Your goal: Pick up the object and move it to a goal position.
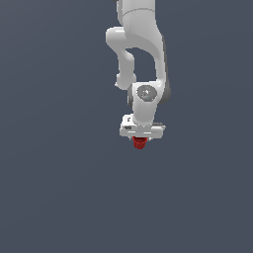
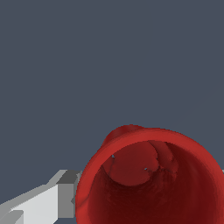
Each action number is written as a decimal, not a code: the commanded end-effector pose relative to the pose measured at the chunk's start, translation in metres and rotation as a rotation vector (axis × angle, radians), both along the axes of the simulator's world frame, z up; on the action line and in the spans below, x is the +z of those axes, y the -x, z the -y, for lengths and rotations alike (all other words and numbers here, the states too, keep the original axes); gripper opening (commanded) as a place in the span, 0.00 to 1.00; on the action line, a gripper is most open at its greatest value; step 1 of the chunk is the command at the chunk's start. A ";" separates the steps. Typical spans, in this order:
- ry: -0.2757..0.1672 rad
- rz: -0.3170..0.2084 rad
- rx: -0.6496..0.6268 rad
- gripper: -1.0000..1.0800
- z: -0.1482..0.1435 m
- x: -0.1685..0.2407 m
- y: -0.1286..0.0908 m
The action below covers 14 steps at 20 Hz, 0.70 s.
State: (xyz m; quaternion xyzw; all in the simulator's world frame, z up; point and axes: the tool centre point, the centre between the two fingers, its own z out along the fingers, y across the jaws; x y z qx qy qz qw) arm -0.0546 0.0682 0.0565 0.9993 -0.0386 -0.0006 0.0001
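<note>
The object [image 1: 140, 144] is a small dark-red ribbed cup. It sits directly under my white gripper [image 1: 141, 137], between the fingers, in the middle of the exterior view. In the wrist view the cup [image 2: 148, 183] fills the near part of the picture with its hollow mouth facing the camera. One grey-white finger [image 2: 48, 201] presses against its side; the other finger is hidden behind the cup. The gripper is shut on the cup. Whether the cup rests on the ground or hangs above it cannot be told.
A plain dark blue-grey surface [image 1: 59, 197] fills the rest of both views. The white arm [image 1: 141, 44] comes down from the top of the exterior view. No goal marker shows.
</note>
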 end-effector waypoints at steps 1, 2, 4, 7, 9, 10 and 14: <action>0.000 0.001 0.000 0.96 0.000 -0.007 0.000; 0.000 0.001 -0.001 0.96 0.000 -0.008 -0.001; 0.000 0.001 -0.001 0.96 0.000 -0.009 -0.001; 0.000 0.001 -0.001 0.00 0.000 -0.009 -0.001; 0.000 0.001 -0.001 0.00 0.000 -0.009 -0.001; 0.000 0.001 -0.001 0.00 0.000 -0.009 -0.001; 0.000 0.001 -0.001 0.00 0.000 -0.009 -0.001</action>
